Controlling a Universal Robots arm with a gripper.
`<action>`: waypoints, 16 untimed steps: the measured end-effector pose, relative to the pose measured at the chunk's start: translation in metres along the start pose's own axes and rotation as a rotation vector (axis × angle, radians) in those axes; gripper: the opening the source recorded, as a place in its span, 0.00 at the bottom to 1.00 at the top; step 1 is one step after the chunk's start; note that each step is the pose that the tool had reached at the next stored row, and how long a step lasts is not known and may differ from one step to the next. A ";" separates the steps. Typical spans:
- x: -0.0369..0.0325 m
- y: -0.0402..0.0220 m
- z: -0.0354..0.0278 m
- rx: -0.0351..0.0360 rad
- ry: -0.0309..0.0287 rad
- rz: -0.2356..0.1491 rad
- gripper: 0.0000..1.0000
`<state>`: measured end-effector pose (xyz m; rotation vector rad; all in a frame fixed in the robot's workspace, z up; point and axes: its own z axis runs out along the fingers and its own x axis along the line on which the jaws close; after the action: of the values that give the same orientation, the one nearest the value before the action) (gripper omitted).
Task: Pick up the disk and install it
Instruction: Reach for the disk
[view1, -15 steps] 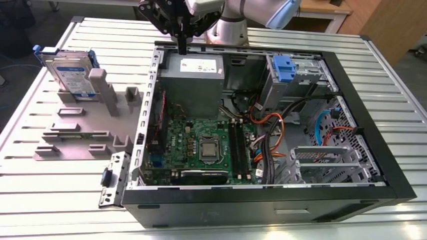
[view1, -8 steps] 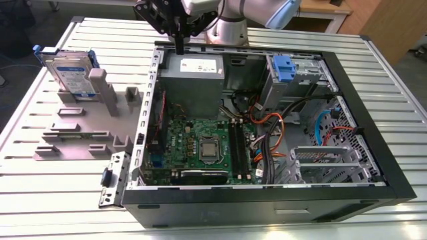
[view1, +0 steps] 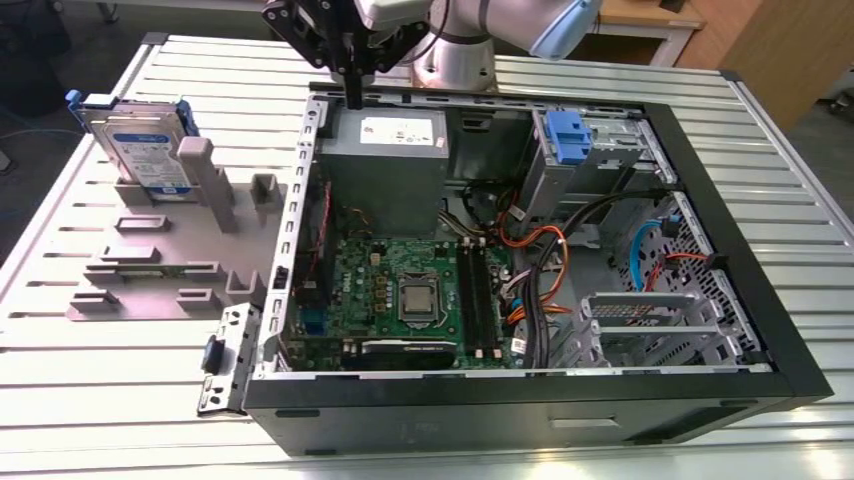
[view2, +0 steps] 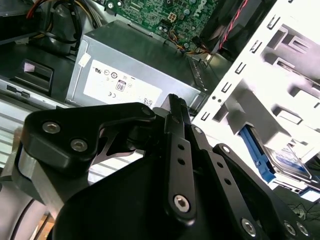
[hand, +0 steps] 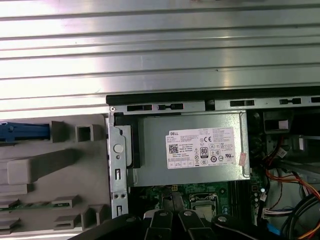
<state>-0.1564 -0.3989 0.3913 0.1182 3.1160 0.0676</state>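
Silver rectangular hard drive with blue rails, the disk (view1: 140, 148) stands upright in the grey slotted plastic holder (view1: 174, 238) at the exterior view's left, not yet picked up. Further right, the black gripper (view1: 354, 97) hangs clenched and empty over the open black computer case (view1: 534, 400); pickup and installation are both left to do.

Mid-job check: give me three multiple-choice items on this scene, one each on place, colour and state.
1. Where is the disk? A) upright in the grey holder block B) inside the case C) flat on the table
2. Its rails are: A) red B) blue C) green
3. The end effector holds: A) the disk B) a cable C) nothing
Answers: A, it stands in the block's slot; B, blue strips edge it; C, it hangs empty near the power supply.
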 end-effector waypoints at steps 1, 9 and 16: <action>0.0004 0.0000 0.0000 0.0001 0.0001 0.000 0.11; 0.0039 -0.0003 0.0000 0.0001 0.0005 0.000 0.11; 0.0056 -0.0004 0.0000 0.0001 0.0007 0.000 0.11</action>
<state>-0.1621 -0.3989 0.3912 0.1182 3.1167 0.0674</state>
